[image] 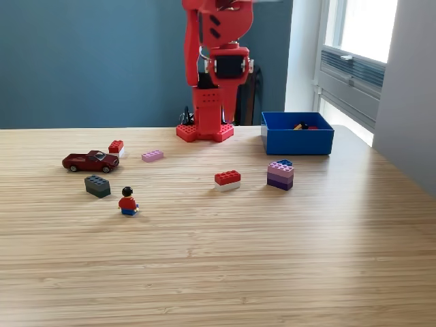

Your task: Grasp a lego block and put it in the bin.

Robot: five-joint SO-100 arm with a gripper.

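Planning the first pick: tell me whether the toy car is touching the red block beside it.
Cannot tell. In the exterior view the red block sits just behind the toy car at its right end, and their outlines overlap, so no gap or contact shows plainly.

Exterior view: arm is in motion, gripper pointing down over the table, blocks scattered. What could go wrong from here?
1. The purple block stack sits close beside the bin; a descending end effector may clip the wall.
2. The toy car touches the small red block, so grasping there may shove both.
3. The end effector is in frame.

Red arm [216, 68] — in motion, gripper pointing down over the table
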